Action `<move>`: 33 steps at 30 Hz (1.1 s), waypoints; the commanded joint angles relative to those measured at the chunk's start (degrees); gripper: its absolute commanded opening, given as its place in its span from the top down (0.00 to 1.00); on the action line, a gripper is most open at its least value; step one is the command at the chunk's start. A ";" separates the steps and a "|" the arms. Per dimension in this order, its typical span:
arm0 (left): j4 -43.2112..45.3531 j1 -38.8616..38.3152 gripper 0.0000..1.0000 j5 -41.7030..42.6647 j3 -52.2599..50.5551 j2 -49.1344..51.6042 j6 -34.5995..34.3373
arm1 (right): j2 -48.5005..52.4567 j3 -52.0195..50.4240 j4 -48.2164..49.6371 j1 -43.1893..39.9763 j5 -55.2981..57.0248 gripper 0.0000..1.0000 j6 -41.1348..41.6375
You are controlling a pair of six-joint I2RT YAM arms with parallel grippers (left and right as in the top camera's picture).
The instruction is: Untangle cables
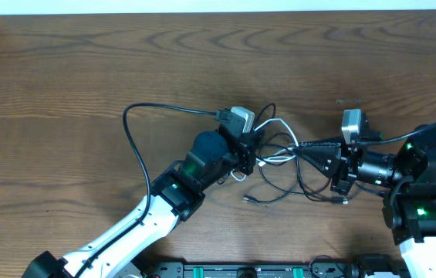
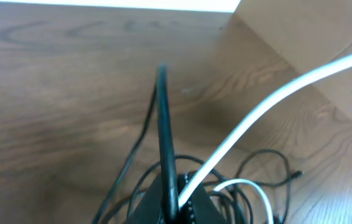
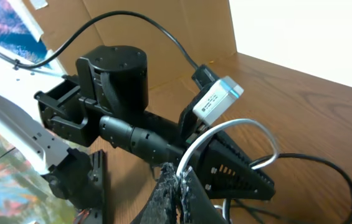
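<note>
The cables (image 1: 283, 184) are thin black cords and one white cable (image 1: 278, 122), looped together at the table's middle. My left gripper (image 1: 255, 151) sits at the tangle's left side. In the left wrist view it (image 2: 174, 202) is shut on a black cable (image 2: 165, 124) and the white cable (image 2: 269, 102), which both rise in slack curves from the jaws. My right gripper (image 1: 301, 148) faces it from the right, a few centimetres away. In the right wrist view it (image 3: 179, 179) is shut on the white cable (image 3: 260, 127), close to the left gripper's fingers (image 3: 238, 171).
The wooden table (image 1: 86, 69) stretches back and left. The left arm's own thick black wire (image 1: 135, 139) arcs left of the tangle. A cardboard wall (image 2: 300, 31) stands at the table's side. A black rail (image 1: 241, 271) runs along the front edge.
</note>
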 commanded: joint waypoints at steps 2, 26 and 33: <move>-1.62 -0.17 0.93 -0.90 0.72 -0.81 2.05 | -0.59 0.85 -1.84 -0.15 7.65 0.99 0.52; -10.38 -8.68 0.93 -0.68 0.72 -19.67 9.57 | -0.48 0.85 -5.84 -0.13 63.95 0.98 -0.39; -10.38 -9.62 0.92 -0.70 0.72 -19.67 9.55 | -0.48 0.85 -8.26 -0.13 60.54 0.08 0.31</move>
